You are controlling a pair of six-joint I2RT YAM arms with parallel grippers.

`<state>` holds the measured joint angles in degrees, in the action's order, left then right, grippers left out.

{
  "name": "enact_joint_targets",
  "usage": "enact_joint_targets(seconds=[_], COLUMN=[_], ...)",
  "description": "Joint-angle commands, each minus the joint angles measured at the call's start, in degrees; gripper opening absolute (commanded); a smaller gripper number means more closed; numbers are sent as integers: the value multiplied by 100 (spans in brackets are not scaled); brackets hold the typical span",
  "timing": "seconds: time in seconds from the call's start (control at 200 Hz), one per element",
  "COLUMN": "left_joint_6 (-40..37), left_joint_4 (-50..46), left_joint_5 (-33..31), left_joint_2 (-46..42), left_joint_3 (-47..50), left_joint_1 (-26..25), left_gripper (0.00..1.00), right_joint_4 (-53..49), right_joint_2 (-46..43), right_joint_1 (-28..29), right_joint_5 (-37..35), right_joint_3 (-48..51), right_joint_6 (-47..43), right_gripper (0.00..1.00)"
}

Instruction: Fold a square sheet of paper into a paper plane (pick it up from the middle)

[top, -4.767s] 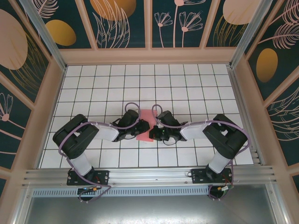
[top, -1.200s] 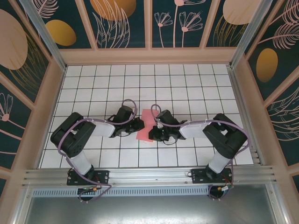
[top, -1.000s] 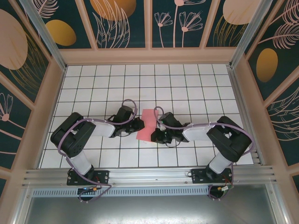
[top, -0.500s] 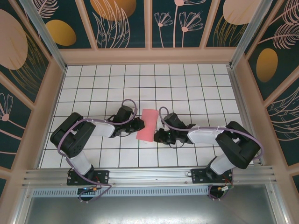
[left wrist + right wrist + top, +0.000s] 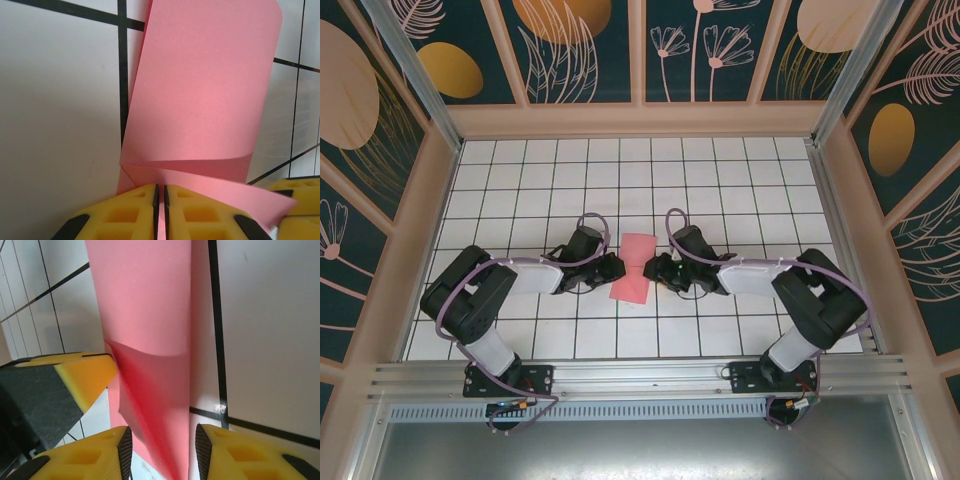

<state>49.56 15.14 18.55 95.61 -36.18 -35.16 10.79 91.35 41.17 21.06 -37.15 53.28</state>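
The salmon-pink square sheet of paper (image 5: 636,268) is lying folded over on itself near the middle of the white grid-tiled bench (image 5: 720,180), a little toward 6 o'clock of centre in the top view. Its upper layer is bowing up off the lower one rather than lying flat, as the left wrist view (image 5: 200,90) and the right wrist view (image 5: 145,300) both show.

The left end effector (image 5: 610,268) is sitting at the sheet's 9 o'clock edge. In its own camera (image 5: 160,187) its yellow jaws are standing almost together, with a dark hairline slit between them and the paper's crease meeting their tips; I cannot tell whether any paper is pinched.

The right end effector (image 5: 658,272) is sitting at the sheet's 3 o'clock edge. In its own camera (image 5: 161,452) its jaws are standing clearly apart, with the folded paper running through the gap.
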Motion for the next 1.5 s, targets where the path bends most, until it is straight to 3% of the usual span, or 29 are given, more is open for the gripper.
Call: enact_joint_targets(seconds=[0.0,0.115,0.325,0.891,1.256,1.496], left_joint_6=[-113,-140,-146,-121,-182,-188], left_joint_4=[-153,-183,-166,-130,-451,-455], left_joint_5=[-79,-80,-45,-44,-439,-413], left_joint_2=[-56,-10,87,151,-96,-30], left_joint_3=[-134,-165,-193,-158,-134,-159], left_joint_1=[26,26,21,25,20,25], left_gripper=[15,15,15,15,15,15], right_joint_4=[325,444,673,1320,563,1216], right_joint_2=[235,343,295,546,92,327], right_joint_1=[-30,-30,-25,-39,-30,60], right_joint_5=[174,201,254,463,-466,124], right_joint_3=[-116,-110,-47,65,254,301], right_joint_6=[173,201,220,353,446,553], right_gripper=[42,41,32,35,41,43])
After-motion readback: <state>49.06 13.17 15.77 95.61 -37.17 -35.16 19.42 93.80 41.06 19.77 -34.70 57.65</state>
